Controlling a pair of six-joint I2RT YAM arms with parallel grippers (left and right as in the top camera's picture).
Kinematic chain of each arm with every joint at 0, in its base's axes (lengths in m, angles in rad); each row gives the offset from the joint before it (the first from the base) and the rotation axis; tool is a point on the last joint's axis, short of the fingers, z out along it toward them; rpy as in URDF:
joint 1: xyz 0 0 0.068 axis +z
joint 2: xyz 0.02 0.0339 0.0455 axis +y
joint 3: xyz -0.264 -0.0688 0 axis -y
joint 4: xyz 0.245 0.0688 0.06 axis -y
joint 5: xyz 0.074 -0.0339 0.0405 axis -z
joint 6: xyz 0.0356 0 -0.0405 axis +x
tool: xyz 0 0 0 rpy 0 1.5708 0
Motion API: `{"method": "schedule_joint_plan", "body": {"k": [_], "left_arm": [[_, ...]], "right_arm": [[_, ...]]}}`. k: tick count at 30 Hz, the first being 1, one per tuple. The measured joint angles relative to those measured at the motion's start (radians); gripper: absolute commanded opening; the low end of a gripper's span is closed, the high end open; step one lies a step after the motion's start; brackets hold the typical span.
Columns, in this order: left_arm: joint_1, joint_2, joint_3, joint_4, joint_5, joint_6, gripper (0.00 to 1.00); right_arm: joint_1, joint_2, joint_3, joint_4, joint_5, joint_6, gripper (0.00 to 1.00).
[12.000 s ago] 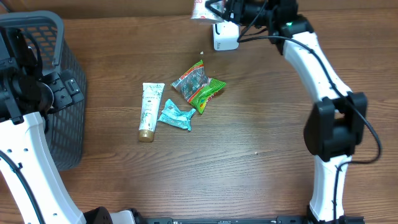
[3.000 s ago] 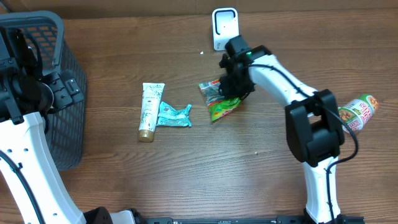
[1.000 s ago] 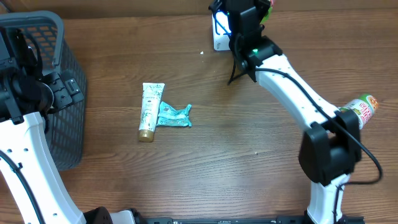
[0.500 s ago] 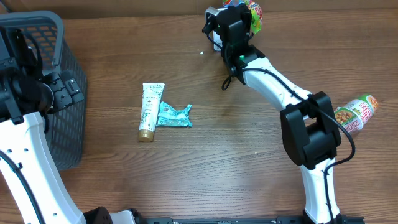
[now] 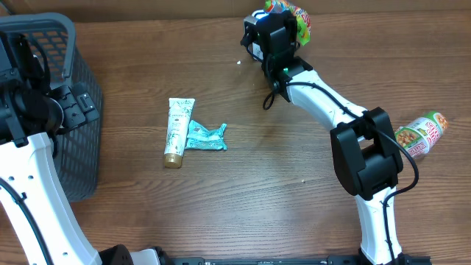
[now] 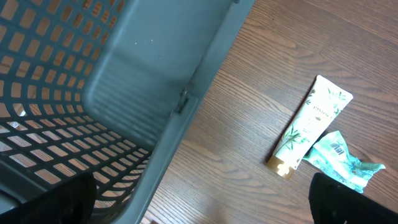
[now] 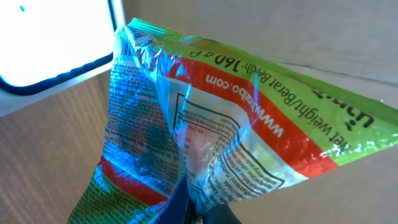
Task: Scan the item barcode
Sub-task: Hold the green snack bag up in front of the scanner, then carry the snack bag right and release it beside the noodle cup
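Note:
At the table's far edge my right gripper [image 5: 283, 13] is shut on a crinkly green and red snack packet [image 5: 296, 16]. It holds the packet up next to the white scanner [image 5: 251, 47], which the arm mostly covers. In the right wrist view the packet [image 7: 217, 118] hangs up from my pinched fingers [image 7: 186, 208], printed side towards the camera, and the scanner's bright window [image 7: 56, 43] glows at upper left. My left gripper [image 6: 202, 211] hangs open over the basket rim [image 6: 155, 93], holding nothing.
A white tube [image 5: 176, 131] and a teal packet [image 5: 206, 137] lie together left of centre. A printed can [image 5: 419, 134] lies on its side at the right. The dark mesh basket [image 5: 44, 103] takes up the left edge.
Three seconds ago the right gripper was at the packet on the table. It has lifted it to the scanner, edging slightly left over the last second. The left arm has not moved.

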Motion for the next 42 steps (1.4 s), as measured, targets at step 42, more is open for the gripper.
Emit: {"method": "schedule_joint_plan", "body": {"k": [42], "left_arm": [[0.000,0.000,0.000,0.000,0.000,0.000,1.00]], "right_arm": [[0.033,-0.358,-0.025,-0.712,-0.521,0.602,0.04]]}}
